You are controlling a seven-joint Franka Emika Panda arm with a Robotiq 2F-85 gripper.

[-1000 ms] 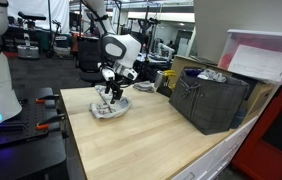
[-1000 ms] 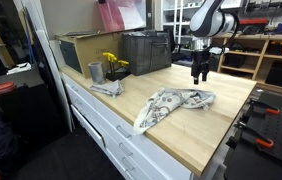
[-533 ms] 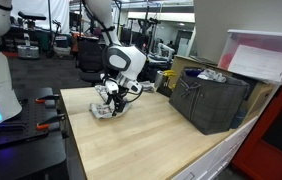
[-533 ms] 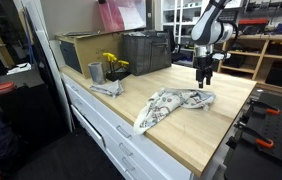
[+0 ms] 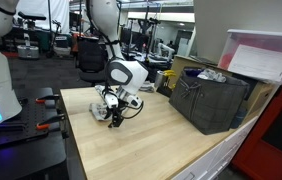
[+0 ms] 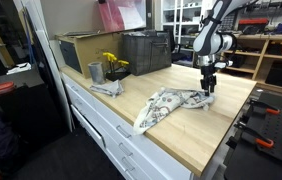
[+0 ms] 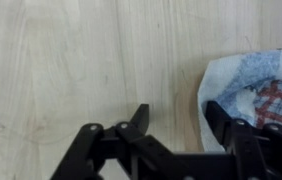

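Claw point(image 7: 178, 118) seen low at bench point(image 7: 71, 60), fingers held apart, nothing clamped. Patterned cloth point(image 7: 256, 85) laid crumpled on bench near one end. Cloth edge straddled by claw: one finger over bare wood, other over cloth. Dark crate point(image 5: 209, 100) set well apart from cloth.

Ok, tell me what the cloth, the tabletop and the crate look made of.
Cloth: soft woven fabric, white with a faded print; it lies crumpled in folds.
Tabletop: light wood, matte, with visible grain lines, perhaps butcher block.
Crate: dark and soft-sided, probably fabric, though too small to be sure.
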